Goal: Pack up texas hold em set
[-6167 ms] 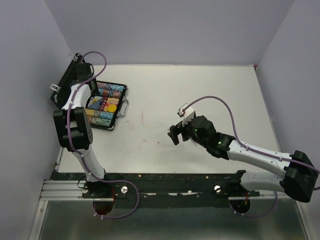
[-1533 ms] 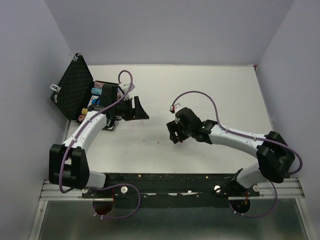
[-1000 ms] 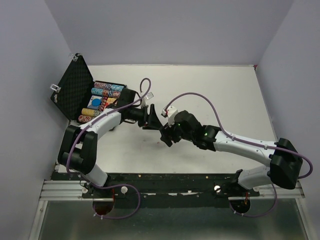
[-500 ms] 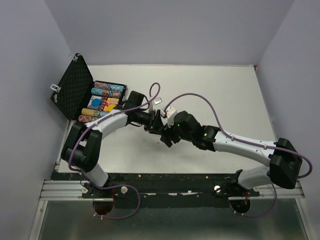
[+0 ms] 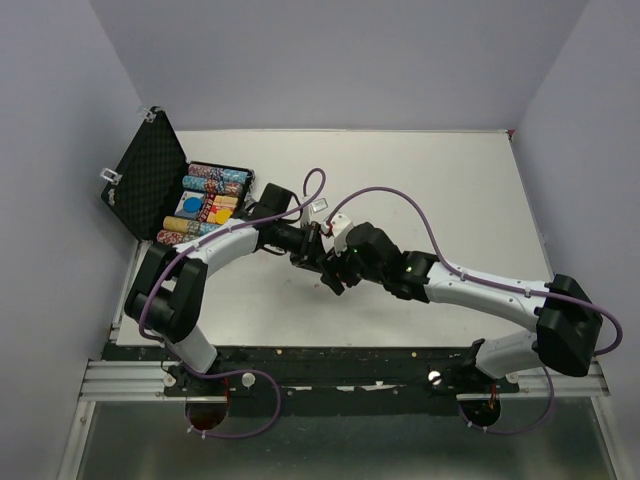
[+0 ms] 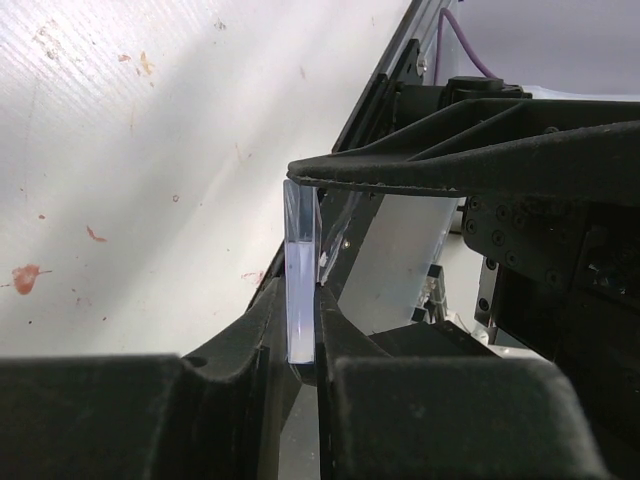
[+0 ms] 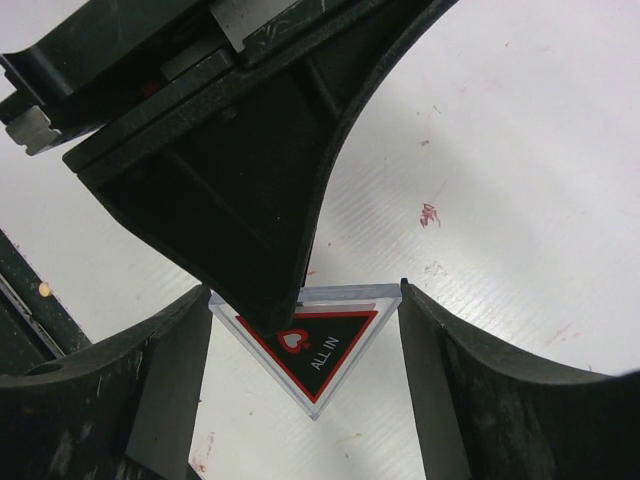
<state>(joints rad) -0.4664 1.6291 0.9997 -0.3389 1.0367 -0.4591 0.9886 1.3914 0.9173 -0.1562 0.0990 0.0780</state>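
My left gripper and my right gripper meet nose to nose over the middle of the table, both on one piece: the triangular token, a clear slab with a black and red-edged face reading "ALL IN".

My right gripper is clamped on it across its width, one corner against each finger and the third corner pointing down towards the table. My left gripper is pinched onto the token's two flat faces from the opposite side. From my left wrist I see the token edge-on, standing upright between the fingers, with one right finger lying across its top edge.

The black case lies open well to the left of both grippers, foam lid raised, with rows of chips in its tray.
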